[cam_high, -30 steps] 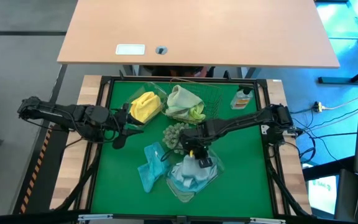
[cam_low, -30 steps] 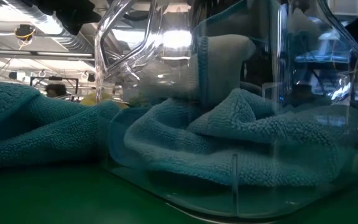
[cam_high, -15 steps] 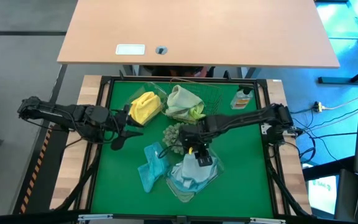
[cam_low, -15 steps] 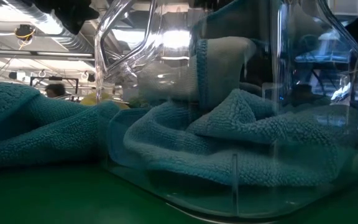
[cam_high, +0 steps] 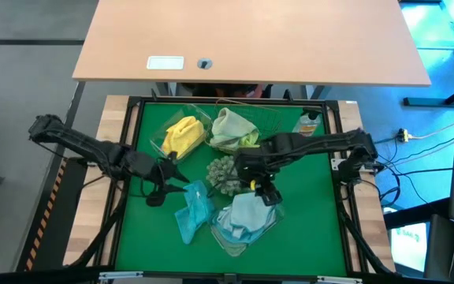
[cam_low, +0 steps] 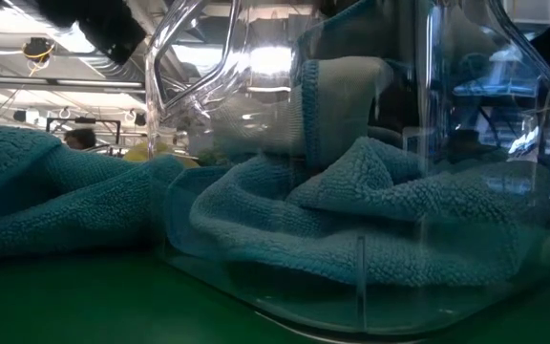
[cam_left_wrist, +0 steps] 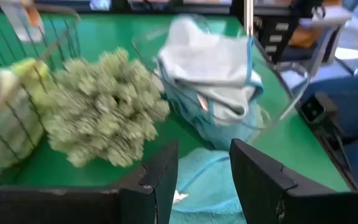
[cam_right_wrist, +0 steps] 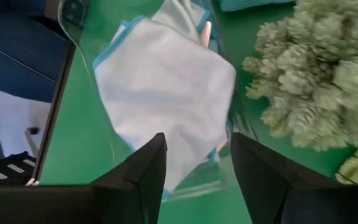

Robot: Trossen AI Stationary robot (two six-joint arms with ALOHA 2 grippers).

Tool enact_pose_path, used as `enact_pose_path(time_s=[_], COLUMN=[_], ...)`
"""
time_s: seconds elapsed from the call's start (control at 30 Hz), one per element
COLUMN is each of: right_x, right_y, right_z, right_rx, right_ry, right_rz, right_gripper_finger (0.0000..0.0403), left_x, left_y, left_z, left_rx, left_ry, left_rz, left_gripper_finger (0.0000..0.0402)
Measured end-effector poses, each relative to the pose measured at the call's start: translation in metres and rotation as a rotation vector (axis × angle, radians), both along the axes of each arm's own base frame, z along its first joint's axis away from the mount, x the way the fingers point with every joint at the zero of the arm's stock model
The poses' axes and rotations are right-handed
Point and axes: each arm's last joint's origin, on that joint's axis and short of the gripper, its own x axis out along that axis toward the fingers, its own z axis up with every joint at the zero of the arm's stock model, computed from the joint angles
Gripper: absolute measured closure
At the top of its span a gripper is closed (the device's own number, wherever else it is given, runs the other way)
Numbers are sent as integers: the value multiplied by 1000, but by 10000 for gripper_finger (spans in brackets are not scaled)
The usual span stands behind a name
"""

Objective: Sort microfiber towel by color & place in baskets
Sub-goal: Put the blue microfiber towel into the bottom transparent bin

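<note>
Green matting covers the work table (cam_high: 144, 237) inside a black frame, with a bare wooden desk beyond its far edge and open floor to either side. Sorting looks well along: the yellow towel (cam_high: 182, 134) sits in a clear tub (cam_high: 162, 142), the pale sage and lime towels (cam_high: 232, 128) lie in the wire-mesh basket (cam_high: 270, 122), and a second clear tub (cam_high: 268, 229) holds blue cloths with a light blue towel (cam_right_wrist: 166, 87) on top. That towel lies just below and ahead of the right gripper (cam_high: 265, 193), whose jaws stand open and empty above the tub, so the drop looks finished. What seems left is the teal towel (cam_high: 191, 209) heaped loose on the mat, touching the tub's wall in the low view. It lies directly under and ahead of the left gripper (cam_high: 158, 192), whose jaws are parted with nothing between them. A spiky grey-green ball (cam_left_wrist: 98, 106) sits just beyond those jaws to one side, close enough to be brushed on a descent. A small bottle (cam_high: 307, 125) stands near the far corner, well apart from both grippers. Free mat is widest on the outer side of the right gripper; between the two grippers room is tight, and the tub's thin rim is the edge to clear.
</note>
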Motion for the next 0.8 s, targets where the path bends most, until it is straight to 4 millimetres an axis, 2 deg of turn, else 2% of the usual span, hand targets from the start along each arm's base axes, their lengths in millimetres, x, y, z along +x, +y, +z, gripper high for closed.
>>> enact_pose_path(time_s=[0.2, 0.47, 0.57, 0.8], right_x=[-25, -53, -66, -100], right_y=[-6, -12, -14, -21], right_z=[21, 39, 39, 21], right_rx=[-62, -88, -74, -86], right_ry=[-72, -201, -241, -330], right_rz=[-33, -64, -83, -206], right_gripper_finger=[223, 223, 223, 223], left_x=[16, 43, 49, 58], left_y=[-16, -36, -41, -49], left_z=[-18, -35, -45, -65], left_rx=[16, 3, 34, 89], left_ry=[71, 18, 36, 86], left_rz=[15, -8, -29, -11], left_gripper_finger=[262, 262, 262, 262])
